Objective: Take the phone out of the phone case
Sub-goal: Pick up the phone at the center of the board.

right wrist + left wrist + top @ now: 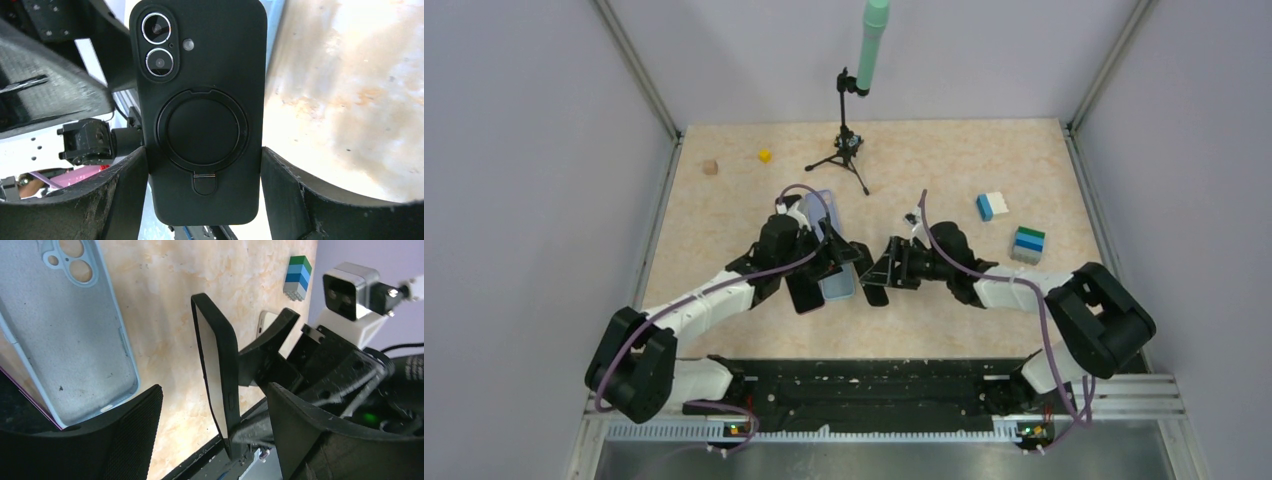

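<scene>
A phone in a black case with a ring holder stands upright between my right gripper's fingers, which are shut on its two long edges. Its camera lenses show through the case. In the left wrist view the cased phone shows edge-on, between the spread fingers of my left gripper, which is open and touches nothing. In the top view both grippers meet mid-table, the left and the right around the phone.
An empty light blue case lies inside up on the table by my left gripper. A small tripod stands at the back. Blue-white and blue-green blocks sit right; small yellow and brown cubes far left.
</scene>
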